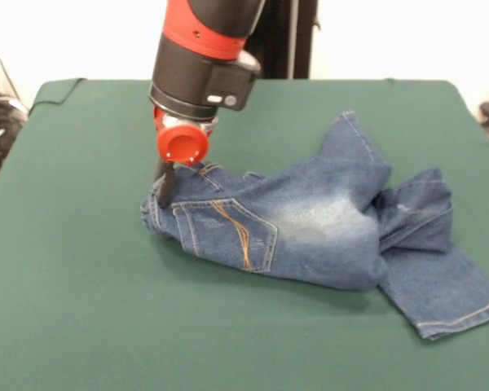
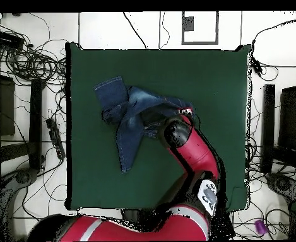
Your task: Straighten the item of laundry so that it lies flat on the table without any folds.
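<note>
The item of laundry (image 1: 326, 220), a small pair of blue jeans, lies crumpled on the green table (image 1: 81, 285), back pocket up and the legs folded over each other at the right. My gripper (image 1: 167, 186) is down at the left end of the waistband, shut on the cloth. One black finger (image 1: 166, 184) shows against the denim; the other is hidden behind it. In the overhead view the jeans (image 2: 134, 110) lie in the table's (image 2: 207, 82) upper middle, one leg pointing down, and the arm's wrist (image 2: 177, 133) covers the gripper.
The red arm (image 2: 201, 167) reaches across the table's lower right part in the overhead view. Cables (image 2: 30, 63) and dark equipment lie on the floor round the table's edges. Bare green cloth stretches to the left of the jeans in the front view.
</note>
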Available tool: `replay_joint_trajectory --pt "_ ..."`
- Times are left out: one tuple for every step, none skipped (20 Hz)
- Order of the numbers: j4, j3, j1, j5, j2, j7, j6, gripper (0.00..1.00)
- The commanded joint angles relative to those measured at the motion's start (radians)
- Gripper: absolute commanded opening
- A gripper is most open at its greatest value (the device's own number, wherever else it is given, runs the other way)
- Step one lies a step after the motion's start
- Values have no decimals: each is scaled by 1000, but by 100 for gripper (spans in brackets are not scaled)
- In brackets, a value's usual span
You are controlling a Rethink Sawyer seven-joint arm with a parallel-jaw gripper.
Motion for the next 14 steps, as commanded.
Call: replay_joint_trajectory --pt "-35 127 36 -26 19 146 5 100" --pt "-35 129 36 -27 20 147 1 100" --pt "-34 130 36 -29 19 147 -2 100" --pt "-32 131 36 -32 17 148 -5 100" --pt "-28 137 30 -39 13 144 -8 100" --pt "-27 137 26 -45 8 140 -5 100" --pt "-23 143 17 -55 2 133 -6 100" --pt "-20 149 9 -65 -3 126 -6 100" --pt "-18 155 1 -74 -7 121 -5 100" --pt "-18 156 2 -76 -8 121 -2 100" --pt "-19 155 4 -78 -7 124 0 100" --pt "-18 154 8 -76 -6 128 3 100" --pt "-20 149 14 -74 -3 131 11 100" --pt "-25 137 22 -73 2 132 25 100"
